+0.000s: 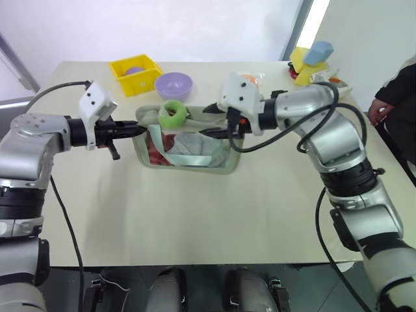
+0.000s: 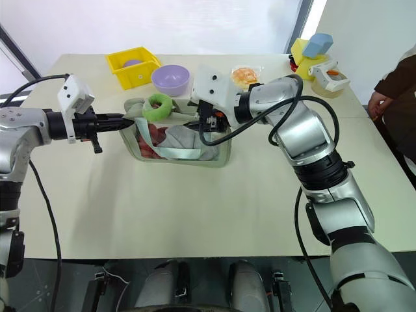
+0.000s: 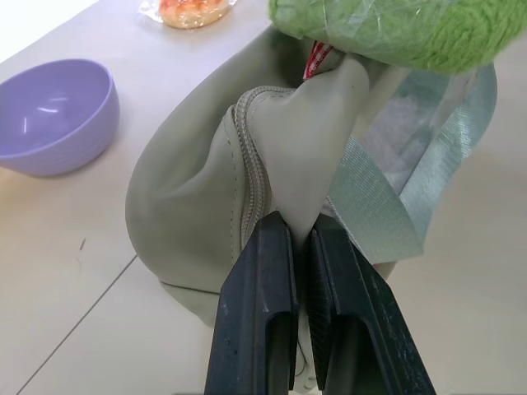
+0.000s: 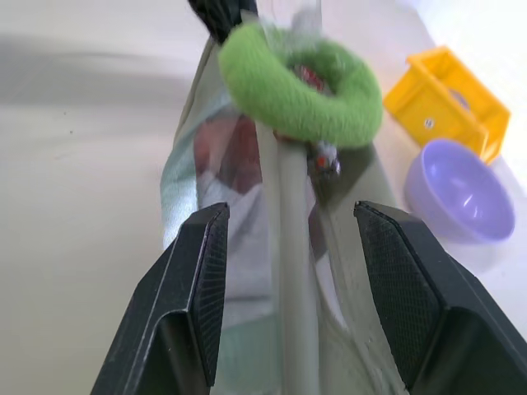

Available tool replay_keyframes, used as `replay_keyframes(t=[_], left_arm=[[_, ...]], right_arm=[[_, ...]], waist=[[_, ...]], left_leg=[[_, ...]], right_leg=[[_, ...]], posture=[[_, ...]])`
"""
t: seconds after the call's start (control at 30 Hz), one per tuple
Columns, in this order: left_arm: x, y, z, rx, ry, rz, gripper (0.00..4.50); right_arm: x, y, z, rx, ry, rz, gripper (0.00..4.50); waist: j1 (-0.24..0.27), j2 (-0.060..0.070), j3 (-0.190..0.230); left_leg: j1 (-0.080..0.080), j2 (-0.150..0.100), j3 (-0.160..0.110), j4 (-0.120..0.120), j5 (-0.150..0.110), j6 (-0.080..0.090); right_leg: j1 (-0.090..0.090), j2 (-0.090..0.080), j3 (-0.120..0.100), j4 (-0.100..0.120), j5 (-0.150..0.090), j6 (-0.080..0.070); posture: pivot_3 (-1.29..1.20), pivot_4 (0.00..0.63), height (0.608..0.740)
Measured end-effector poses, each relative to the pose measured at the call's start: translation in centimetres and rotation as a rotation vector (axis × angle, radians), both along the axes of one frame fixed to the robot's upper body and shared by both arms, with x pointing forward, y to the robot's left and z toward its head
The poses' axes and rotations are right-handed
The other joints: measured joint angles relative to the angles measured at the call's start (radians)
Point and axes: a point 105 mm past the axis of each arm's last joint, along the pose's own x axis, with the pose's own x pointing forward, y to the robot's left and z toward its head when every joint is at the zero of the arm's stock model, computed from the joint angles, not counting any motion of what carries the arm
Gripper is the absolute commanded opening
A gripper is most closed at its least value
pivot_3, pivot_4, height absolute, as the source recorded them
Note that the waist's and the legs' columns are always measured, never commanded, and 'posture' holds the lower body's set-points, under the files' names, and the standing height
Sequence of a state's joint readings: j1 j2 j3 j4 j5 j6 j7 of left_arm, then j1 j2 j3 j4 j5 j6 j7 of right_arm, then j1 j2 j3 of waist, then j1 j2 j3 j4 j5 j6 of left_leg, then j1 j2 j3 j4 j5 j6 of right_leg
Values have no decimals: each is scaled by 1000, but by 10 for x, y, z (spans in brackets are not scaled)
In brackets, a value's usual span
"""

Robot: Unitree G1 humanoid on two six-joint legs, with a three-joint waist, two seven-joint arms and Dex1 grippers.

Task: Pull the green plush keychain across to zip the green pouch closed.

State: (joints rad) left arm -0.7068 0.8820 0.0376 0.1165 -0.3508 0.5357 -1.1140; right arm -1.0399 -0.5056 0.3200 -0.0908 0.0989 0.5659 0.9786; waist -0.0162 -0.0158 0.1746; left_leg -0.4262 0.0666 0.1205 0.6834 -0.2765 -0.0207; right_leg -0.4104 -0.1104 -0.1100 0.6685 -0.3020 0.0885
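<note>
The green pouch (image 1: 188, 155) stands mid-table, with red and white contents behind its clear side and a mint strap draped over it. My left gripper (image 1: 139, 130) is shut on the fabric tab at the pouch's left end; the left wrist view shows its fingers (image 3: 263, 304) pinching that tab beside the zipper. The green plush keychain (image 1: 173, 114) sits on top of the pouch near that same end. My right gripper (image 1: 208, 121) hovers open over the pouch's top, just right of the keychain. In the right wrist view the keychain (image 4: 300, 90) lies beyond the spread fingers (image 4: 198, 280), untouched.
A purple bowl (image 1: 173, 85) and a yellow bin (image 1: 134, 73) stand behind the pouch. A snack packet (image 2: 245, 75) and yellow and blue blocks (image 1: 311, 57) lie at the back right. A person (image 1: 396, 91) stands by the table's right edge.
</note>
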Motion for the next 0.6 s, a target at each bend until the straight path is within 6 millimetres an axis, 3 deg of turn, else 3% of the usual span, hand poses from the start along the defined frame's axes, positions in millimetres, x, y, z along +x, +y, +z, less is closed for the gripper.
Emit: replay_keyframes(t=[0.23,0.6], left_arm=[[0,-3,0,4,2,-7,92],[1,-3,1,5,2,-4,92]], right_arm=[[-6,36,4,-20,-144,84,2484],[14,44,-19,-100,-218,69,2484]], waist=[[3,0,0],[1,0,0]], left_leg=[[0,0,0,0,0,0],[0,0,0,0,0,0]], right_leg=[[0,0,0,0,0,0],[0,0,0,0,0,0]], posture=[[0,150,739],[0,150,739]])
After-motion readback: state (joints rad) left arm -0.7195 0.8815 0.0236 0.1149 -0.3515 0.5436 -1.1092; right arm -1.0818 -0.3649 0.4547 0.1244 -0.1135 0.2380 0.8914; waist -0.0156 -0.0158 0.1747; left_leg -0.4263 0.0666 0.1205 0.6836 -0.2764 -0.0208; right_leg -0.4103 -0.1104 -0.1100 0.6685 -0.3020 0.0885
